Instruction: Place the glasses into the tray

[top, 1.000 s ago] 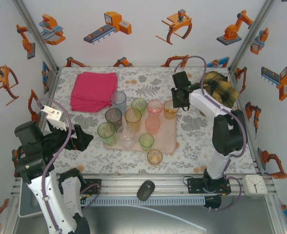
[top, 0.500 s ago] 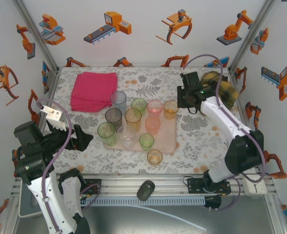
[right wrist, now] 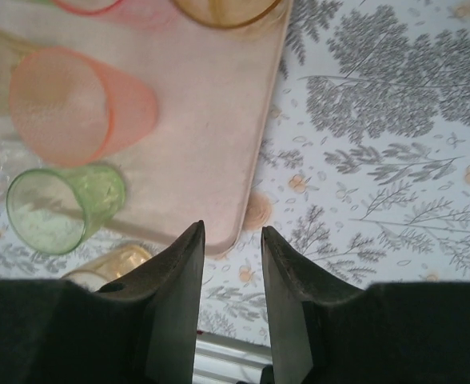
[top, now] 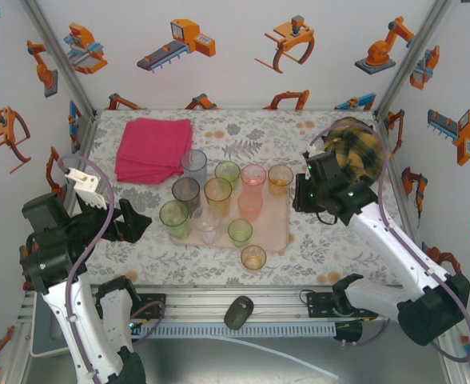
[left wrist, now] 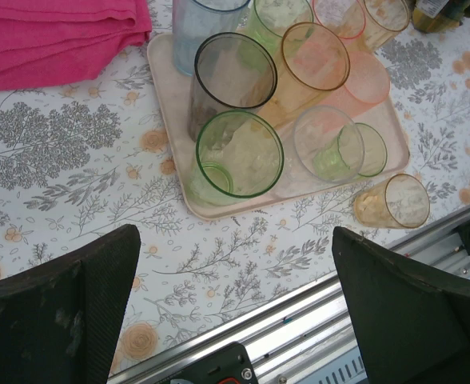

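Observation:
The pale pink tray lies mid-table with several tumblers on it: pale blue, smoky grey, green, clear, orange and pink. One orange tumbler stands off the tray near the front edge, also in the left wrist view. My left gripper hovers left of the tray, wide open and empty. My right gripper hangs over the tray's right edge, its jaws a narrow gap apart with nothing between them.
A folded magenta cloth lies at the back left. A yellow-and-black round object sits at the back right, behind the right arm. The metal rail runs along the table's front edge, with a black mouse-shaped item on it.
The right arm has drawn back from the orange tumbler at the tray's far right corner, moving toward the front and right. The left gripper has hardly moved.

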Motion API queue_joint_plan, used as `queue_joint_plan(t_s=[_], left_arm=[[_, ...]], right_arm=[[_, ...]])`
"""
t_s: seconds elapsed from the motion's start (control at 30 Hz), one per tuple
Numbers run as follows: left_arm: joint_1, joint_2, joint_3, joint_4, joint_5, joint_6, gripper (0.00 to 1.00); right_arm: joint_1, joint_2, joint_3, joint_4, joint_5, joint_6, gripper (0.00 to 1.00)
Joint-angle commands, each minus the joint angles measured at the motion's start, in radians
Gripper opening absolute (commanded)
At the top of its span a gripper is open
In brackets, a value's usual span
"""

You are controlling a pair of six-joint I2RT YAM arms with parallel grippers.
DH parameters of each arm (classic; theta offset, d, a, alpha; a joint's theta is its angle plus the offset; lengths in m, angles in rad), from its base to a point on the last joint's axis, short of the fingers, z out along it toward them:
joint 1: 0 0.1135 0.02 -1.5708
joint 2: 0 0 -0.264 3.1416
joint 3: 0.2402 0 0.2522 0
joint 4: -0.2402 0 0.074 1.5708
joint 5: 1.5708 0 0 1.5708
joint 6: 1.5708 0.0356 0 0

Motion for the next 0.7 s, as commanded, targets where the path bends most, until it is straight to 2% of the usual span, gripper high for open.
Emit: queue_joint_plan(t_s=[0.0, 0.3, 0.5, 0.67], left_arm=[[-0.003, 0.009, -0.019, 0.036, 0.040, -0.027, 0.97], [-0.004, -0.008, -0.040, 0.042, 0.038, -0.024, 0.97], [-0.005, -0.010, -0.039, 0.042, 0.037, -0.027, 0.97], [-0.006, -0.023, -0.042, 0.043, 0.021, -0.029, 0.97]], right_arm=[[0.094, -0.033, -0.015, -0.067, 0.043, 0.065, 0.36], [0.372, -0.001, -0.038, -0.030, 0.119, 0.172, 0.37], [0.478, 0.038, -0.080, 0.021, 0.148, 0.235, 0.37], [0.515, 0.056, -0.106, 0.039, 0.164, 0.258, 0.37]])
